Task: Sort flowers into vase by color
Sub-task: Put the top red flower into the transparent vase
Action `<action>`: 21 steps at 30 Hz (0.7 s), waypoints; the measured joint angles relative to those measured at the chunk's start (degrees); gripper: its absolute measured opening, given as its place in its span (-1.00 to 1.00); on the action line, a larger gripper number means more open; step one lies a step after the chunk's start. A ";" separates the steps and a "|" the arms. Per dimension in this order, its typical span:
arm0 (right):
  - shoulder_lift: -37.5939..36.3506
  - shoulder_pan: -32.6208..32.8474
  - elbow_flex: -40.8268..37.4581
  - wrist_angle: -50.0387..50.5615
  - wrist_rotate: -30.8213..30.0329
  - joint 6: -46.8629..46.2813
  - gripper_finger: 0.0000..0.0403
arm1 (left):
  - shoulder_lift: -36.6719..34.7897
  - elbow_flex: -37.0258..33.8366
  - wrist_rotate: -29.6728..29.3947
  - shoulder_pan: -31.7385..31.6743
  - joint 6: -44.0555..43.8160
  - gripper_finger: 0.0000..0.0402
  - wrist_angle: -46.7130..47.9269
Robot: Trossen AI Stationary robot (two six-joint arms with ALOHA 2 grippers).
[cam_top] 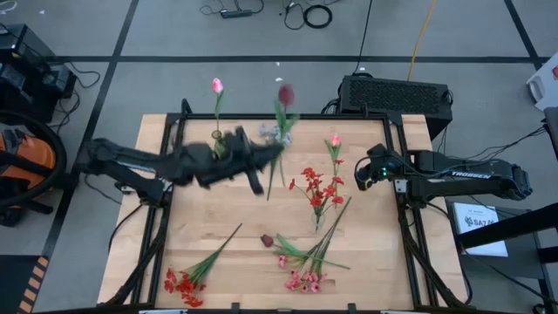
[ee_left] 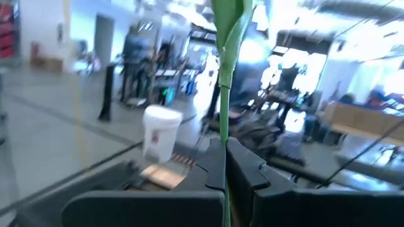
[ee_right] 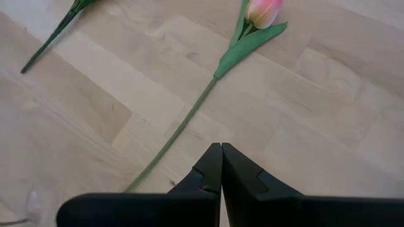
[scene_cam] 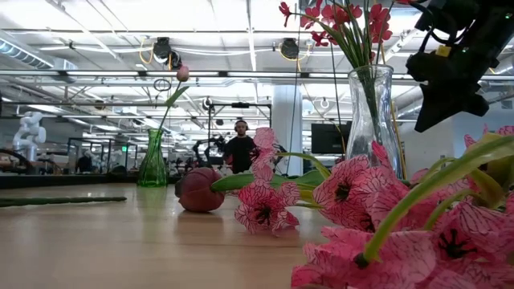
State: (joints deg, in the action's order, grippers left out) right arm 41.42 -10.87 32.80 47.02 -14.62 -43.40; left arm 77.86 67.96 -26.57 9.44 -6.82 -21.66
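Maroon tulip (cam_top: 285,94) rises from the left end effector (cam_top: 277,150) above the wooden surface (cam_top: 218,218). Its green stem (ee_left: 225,113) sits pinched between closed fingers. The right end effector (ee_right: 221,165), closed and empty, hangs over a pink tulip (ee_right: 262,11).

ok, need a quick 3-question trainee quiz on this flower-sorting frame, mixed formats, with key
1. True or false: the left gripper is shut on a green flower stem.
2. Multiple choice: what lies on the wooden table just ahead of the right gripper?
A. a pink tulip with a green stem
B. a blue ceramic mug
C. a yellow sponge
3. Fill in: in the low view, the clear glass vase holds a spray of ____ blooms.

Key:
1. True; its two dark fingers pinch the stem.
2. A; the right gripper is shut and holds nothing.
3. Red.
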 joint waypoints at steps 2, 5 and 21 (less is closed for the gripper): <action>0.00 -0.01 0.00 -0.01 0.29 1.10 -1.00 | 3.39 0.00 -2.86 2.96 2.03 -1.00 -6.97; 0.01 0.00 0.00 0.01 1.40 3.08 -1.00 | 8.58 0.00 -6.42 5.77 2.92 -1.00 -15.75; 0.00 -0.01 0.00 2.35 1.47 5.03 -1.00 | 26.80 -0.04 -3.92 8.95 5.31 -1.00 -31.30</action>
State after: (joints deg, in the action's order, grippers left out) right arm 41.42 -10.89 32.80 49.36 -13.15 -38.37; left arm 104.66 67.92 -30.49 18.39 -1.52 -52.96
